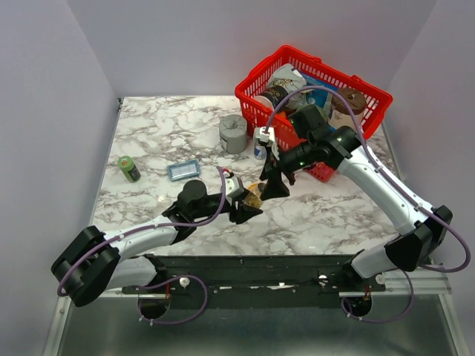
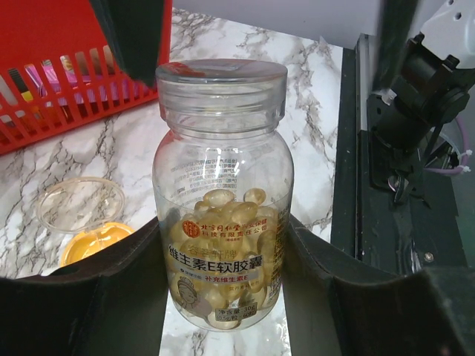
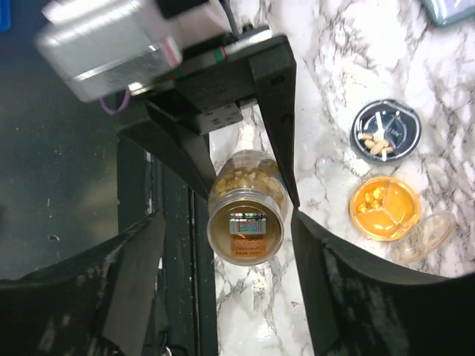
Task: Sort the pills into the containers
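My left pincer (image 2: 223, 297): clamped on the lower half of the pill bottle (image 2: 221, 196); one matte black finger presses each side, holding it upright.
Pill bottle: clear plastic, round-shouldered, with a clear ribbed lid (image 2: 221, 85) still on and a printed label low on its front.
Pills inside: glossy golden oval softgels (image 2: 223, 199), heaped to about mid-height.
My right pincer (image 3: 228, 219): spread wide above the bottle and looking slantwise down on the lid, its fingers standing apart from it.
Orange container (image 3: 384, 208): translucent, shallow and round, divided inside, with amber capsules in it. It sits on the bench just beside the bottle.
Loose clear lid (image 3: 424, 236): thin and round, touching the orange container's edge.
Silvery container (image 3: 385, 130): round with a dark inside, holding a few pale oblong pills (image 3: 377, 143); it sits next to the orange one.
Bench (image 1: 326, 215): white marble pattern with grey veins.
Basket (image 1: 312, 96): red plastic, at the bench's far right corner.
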Robot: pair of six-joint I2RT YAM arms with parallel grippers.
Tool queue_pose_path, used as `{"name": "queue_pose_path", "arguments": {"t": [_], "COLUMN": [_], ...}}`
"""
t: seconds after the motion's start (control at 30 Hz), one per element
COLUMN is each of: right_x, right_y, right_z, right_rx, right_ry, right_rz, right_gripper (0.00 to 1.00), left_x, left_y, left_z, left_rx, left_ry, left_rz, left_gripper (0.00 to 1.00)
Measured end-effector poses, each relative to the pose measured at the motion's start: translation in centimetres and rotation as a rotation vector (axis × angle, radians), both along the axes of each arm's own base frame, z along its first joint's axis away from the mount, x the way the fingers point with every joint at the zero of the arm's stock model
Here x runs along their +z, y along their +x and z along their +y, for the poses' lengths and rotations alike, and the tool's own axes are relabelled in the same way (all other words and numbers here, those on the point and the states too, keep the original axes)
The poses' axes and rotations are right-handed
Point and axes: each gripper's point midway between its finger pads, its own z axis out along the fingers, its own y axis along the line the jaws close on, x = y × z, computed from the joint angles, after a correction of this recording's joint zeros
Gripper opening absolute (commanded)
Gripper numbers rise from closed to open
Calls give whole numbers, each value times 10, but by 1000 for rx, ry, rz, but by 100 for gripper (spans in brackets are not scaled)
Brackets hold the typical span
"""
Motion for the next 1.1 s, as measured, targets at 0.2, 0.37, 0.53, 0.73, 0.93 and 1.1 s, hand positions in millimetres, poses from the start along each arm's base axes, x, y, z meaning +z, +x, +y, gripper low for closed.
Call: {"name": "queue_pose_path", "arguments": {"t": [0.2,0.37,0.53,0.73,0.93,1.1], "right_x": [31,51,35,22,8,0], "right_y": [1,0,-24,-31,-39,-44], "right_z": [1,-3,-18,-15,-12,-11], "right_rx": [15,119,393,558,602,618], "right_ry": [51,85,124,166,160,148], "right_rz": [-73,-233,-439,-529,-501,-478], "right_gripper": [100,100,99,95,88,82], "left_x": [-7,-5,-2,-4,-3,-5], "left_y": [-1,-7,-26,-41,-47,-48], "left_z": [3,5,3,3,2,2], "left_rx": [5,-22,-116,-193,-224,-228], "left_ry": [8,2,-9,-7,-5,-1], "left_rz": [12,13,48,98,117,128], "left_gripper": [0,0,0,0,0,0]}}
